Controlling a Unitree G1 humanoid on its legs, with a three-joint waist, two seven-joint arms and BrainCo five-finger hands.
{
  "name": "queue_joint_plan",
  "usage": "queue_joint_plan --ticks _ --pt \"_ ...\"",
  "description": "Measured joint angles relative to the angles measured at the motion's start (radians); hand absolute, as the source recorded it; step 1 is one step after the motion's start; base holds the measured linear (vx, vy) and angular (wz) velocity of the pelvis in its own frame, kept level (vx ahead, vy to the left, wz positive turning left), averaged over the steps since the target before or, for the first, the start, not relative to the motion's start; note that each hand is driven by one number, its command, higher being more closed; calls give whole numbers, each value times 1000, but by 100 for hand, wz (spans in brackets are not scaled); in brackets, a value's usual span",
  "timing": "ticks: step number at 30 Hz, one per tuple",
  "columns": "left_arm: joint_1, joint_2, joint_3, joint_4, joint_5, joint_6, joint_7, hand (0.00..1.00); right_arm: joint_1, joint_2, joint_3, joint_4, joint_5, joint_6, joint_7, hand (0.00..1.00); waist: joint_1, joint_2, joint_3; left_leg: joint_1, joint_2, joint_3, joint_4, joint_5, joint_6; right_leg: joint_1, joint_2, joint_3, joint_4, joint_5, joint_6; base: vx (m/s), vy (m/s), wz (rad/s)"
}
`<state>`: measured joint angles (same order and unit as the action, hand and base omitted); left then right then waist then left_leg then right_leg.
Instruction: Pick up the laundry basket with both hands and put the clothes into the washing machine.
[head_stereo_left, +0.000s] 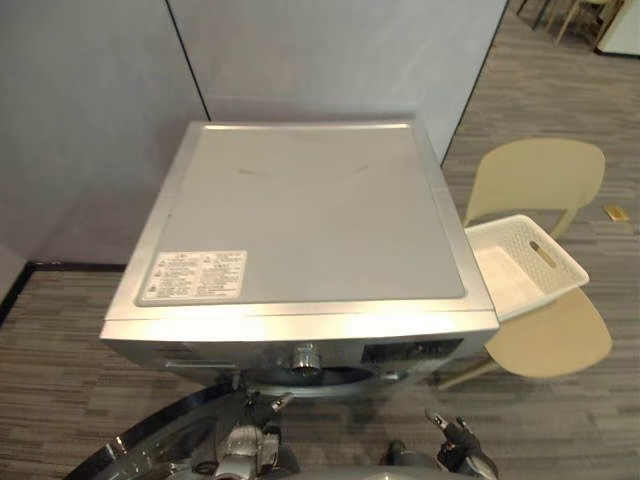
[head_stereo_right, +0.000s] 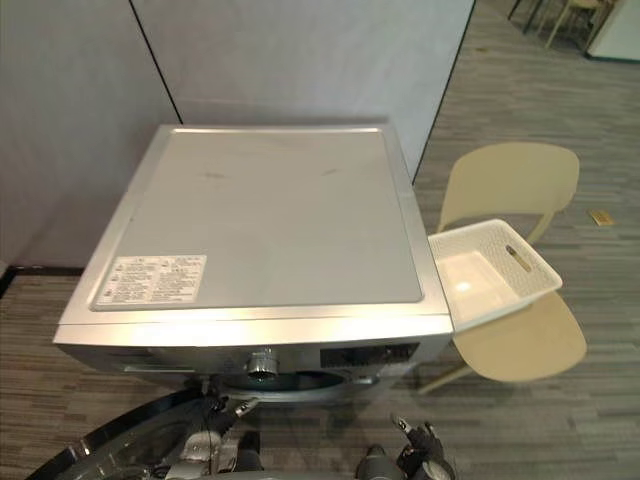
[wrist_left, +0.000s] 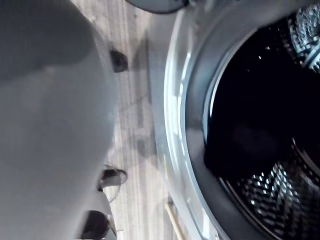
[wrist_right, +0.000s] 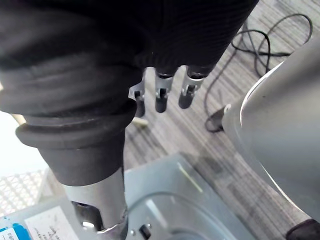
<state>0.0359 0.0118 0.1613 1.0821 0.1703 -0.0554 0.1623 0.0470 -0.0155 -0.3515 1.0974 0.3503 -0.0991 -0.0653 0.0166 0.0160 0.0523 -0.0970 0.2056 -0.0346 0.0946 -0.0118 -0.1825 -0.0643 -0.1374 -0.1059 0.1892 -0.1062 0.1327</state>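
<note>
The robot's right hand (wrist_right: 190, 35) wears a black ribbed cover (wrist_right: 75, 80) that bulges in rounded folds at the wrist; short silver fingers (wrist_right: 161, 92) with dark tips emerge from it in a row.

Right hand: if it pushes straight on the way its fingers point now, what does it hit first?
Most likely the front of the washing machine. The right hand has its fingertips aimed down and forward at the washing machine's front, and its wrist view shows nothing between them. Depth is unclear, so I can't judge how far off it is.
</note>
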Motion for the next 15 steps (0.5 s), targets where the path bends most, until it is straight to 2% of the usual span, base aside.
queue_joint_plan --ticks 2,6,8,9,10,11,12,13,14,15 --pt "12 16 46 20 -3 1 -20 0 -1 -5 -2 29 -8 11 14 0 0 -3 -21 26 -5 -21 -41 17 2 47 0 -26 -52 15 -1 89 11 29" --pt "14 30 75 28 -6 1 -36 0 -22 -19 42 65 -31 15 27 0 0 -4 -21 40 -7 -73 -53 31 -2 110 5 -81 -91 24 -6 3 -16 44" --pt "15 29 82 27 -19 0 -38 0 -21 -27 93 65 -47 15 28 0 1 -2 -20 25 -13 -114 -38 41 -2 133 9 -127 -104 23 -6 -81 -37 68" --pt "15 28 80 24 -29 0 -39 0 -27 -34 141 64 -47 14 28 0 2 -1 -19 -6 -21 -140 -32 67 4 134 8 -168 -104 21 -10 -127 -46 111" --pt "15 20 62 14 -45 0 -37 0 -42 -35 166 65 -47 15 26 0 -4 9 -14 -69 -35 -154 -15 122 21 122 9 -219 -91 11 -24 -138 -48 146" --pt "12 22 41 1 -54 -2 -33 0 -61 -34 173 64 -47 14 25 0 -7 4 -14 -124 -47 -147 -13 188 41 94 18 -239 -79 2 -59 -191 -49 160" --pt "2 27 52 -19 -81 -9 -30 0 -83 -26 176 60 -46 14 24 0 -4 -11 0 -146 -50 -70 1 195 81 83 -7 -282 -91 25 -84 -189 36 119" --pt "-5 16 82 -32 -94 -15 -29 0 -106 -24 171 48 -46 10 21 0 6 -4 19 -171 -41 36 196 49 108 85 -13 -294 -70 30 -77 -194 48 76" --pt "-7 12 88 -34 -99 -15 -28 0 -114 -24 168 39 -44 15 13 0 10 -8 29 -175 -36 82 313 -25 131 88 -21 -296 -51 30 -78 -234 139 15" --pt "16 6 86 -36 -101 -26 -28 0 -108 -27 161 32 -43 18 6 0 24 -3 31 -154 -30 112 548 -118 119 91 -39 -281 -25 30 -79 -216 103 -8"
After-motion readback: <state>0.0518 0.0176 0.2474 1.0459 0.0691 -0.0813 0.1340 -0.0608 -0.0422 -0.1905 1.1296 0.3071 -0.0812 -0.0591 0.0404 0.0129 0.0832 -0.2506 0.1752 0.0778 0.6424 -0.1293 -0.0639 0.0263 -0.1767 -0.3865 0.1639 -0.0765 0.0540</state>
